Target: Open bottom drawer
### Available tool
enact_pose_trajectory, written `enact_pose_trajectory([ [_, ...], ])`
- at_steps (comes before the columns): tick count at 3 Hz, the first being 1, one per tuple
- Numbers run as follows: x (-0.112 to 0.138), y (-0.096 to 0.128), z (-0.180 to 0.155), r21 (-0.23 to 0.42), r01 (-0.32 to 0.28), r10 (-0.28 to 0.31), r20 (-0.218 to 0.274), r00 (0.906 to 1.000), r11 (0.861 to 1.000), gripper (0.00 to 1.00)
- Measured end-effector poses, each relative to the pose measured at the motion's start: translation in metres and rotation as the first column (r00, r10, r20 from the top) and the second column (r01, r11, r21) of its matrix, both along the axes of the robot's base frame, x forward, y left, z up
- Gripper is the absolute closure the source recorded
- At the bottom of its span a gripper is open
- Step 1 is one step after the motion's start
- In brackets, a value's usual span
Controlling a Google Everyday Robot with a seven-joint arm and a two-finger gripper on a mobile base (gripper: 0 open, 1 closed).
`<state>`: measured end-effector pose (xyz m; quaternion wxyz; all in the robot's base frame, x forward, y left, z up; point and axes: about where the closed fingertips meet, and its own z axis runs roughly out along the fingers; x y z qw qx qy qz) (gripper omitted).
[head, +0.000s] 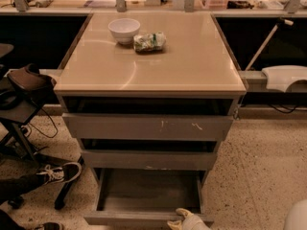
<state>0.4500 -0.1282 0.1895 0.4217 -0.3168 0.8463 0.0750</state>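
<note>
The bottom drawer (144, 218) of the grey cabinet stands pulled far out, showing its shallow grey box interior (148, 190). Its plain flat front runs along the bottom edge of the view. My gripper (184, 219), pale and cream-coloured, is at the drawer front's right part, touching its top edge. The top drawer front (146, 127), with white scratch marks, and the middle drawer front (148, 160) are each pulled out a little.
A white bowl (124, 30) and a crumpled green bag (149, 41) lie on the beige cabinet top (192, 66). A chair base and a person's sneaker (60, 172) are on the floor at left. A white arm part (297, 217) shows at bottom right.
</note>
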Motion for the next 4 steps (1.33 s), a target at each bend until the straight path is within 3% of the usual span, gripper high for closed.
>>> enact_pose_trajectory([
  [1, 0.0, 0.0, 0.005, 0.0, 0.0, 0.0, 0.0, 1.0, 1.0, 1.0],
  [4, -0.036, -0.006, 0.003, 0.029, 0.03, -0.03, -0.011, 0.9995, 0.999, 1.0],
])
